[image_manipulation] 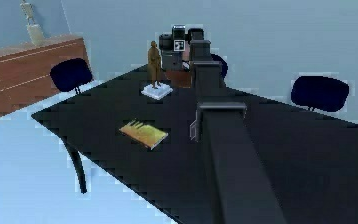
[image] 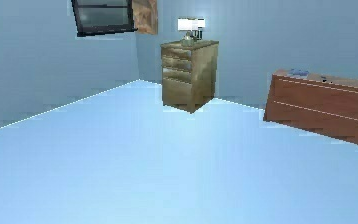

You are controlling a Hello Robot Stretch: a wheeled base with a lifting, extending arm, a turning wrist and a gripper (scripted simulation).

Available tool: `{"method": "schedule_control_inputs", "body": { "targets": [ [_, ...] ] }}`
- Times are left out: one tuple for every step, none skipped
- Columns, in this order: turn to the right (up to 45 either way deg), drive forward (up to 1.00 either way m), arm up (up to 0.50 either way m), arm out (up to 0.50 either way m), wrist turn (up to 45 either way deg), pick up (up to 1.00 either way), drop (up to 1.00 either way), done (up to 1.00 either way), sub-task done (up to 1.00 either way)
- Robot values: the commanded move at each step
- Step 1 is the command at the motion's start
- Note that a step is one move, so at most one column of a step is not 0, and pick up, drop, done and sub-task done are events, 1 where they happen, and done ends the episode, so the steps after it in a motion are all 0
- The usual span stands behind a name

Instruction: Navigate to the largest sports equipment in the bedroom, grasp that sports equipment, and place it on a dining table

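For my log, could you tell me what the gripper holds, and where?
It cannot be told: the gripper ends near a statuette on the table.

The arm (image_manipulation: 225,130) lies over a black dining table (image_manipulation: 87,115); a brown statuette (image_manipulation: 154,60) stands near the gripper (image_manipulation: 170,50); a yellow book (image_manipulation: 144,133) lies flat.

A black table (image_manipulation: 97,118) stretches across the arm side view. On its top a yellow book (image_manipulation: 144,133) lies flat near the front edge. Farther in lies a small white flat thing (image_manipulation: 158,91), with a brown statuette (image_manipulation: 154,60) upright on it. One dark chair (image_manipulation: 71,73) stands on the floor at the table's left end.

In the forward view, the pale blue floor (image: 107,160) carries a wooden chest (image: 189,72) in the corner, with a white thing (image: 191,24) on top. A low dresser (image: 317,105) stands well apart from it, at the view's right.
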Motion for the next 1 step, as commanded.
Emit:
{"method": "schedule_control_inputs", "body": {
  "targets": [
    [0.0, 0.00, -0.32, 0.00, 0.0, 0.00, 0.00, 0.00, 0.00]
  ]
}}
